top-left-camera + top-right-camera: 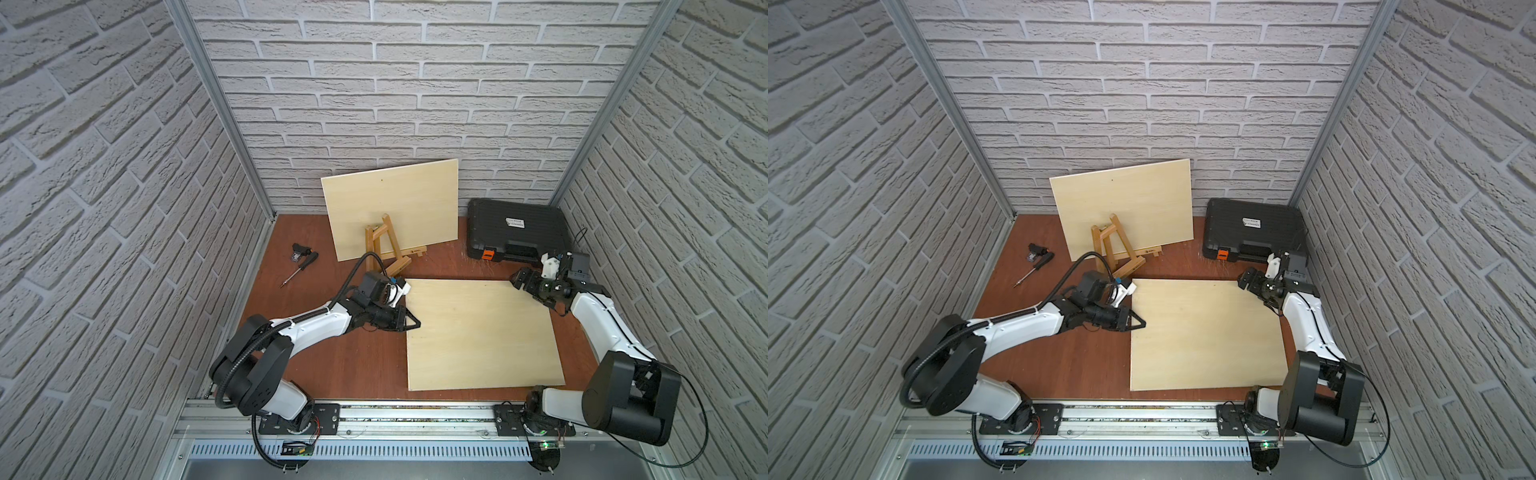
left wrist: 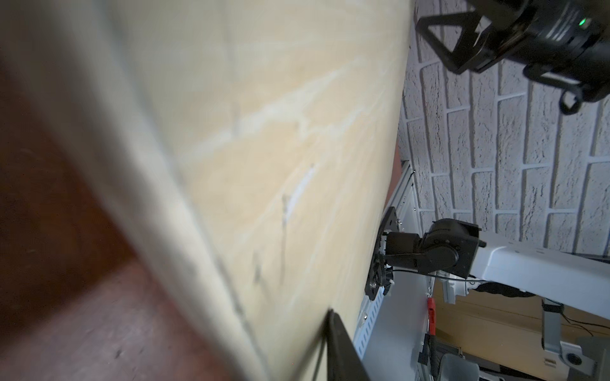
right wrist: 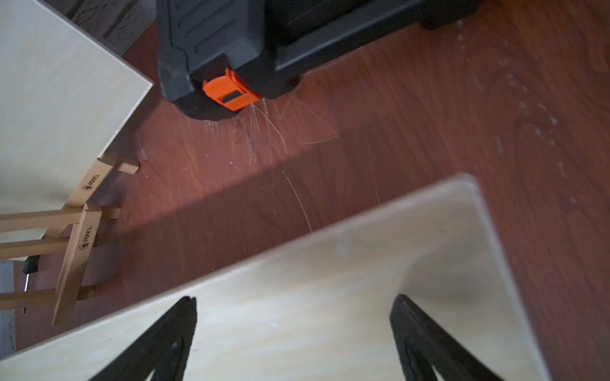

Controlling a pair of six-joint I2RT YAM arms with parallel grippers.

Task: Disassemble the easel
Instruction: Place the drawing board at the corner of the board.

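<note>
easel sits at the back against the leaning board, apart from both grippers: right gripper spread over the flat board's far corner, left gripper at its left edge, grip unclear.

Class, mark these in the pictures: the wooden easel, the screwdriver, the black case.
wooden easel [image 3: 78,264], right wrist view, on its front ledge bar.
screwdriver [image 1: 310,261], in a top view, on its black handle.
black case [image 1: 498,232], in a top view, on its lid.

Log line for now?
left gripper: at flat board edge, grip unclear | right gripper: open at its corner | easel: standing, untouched
</note>
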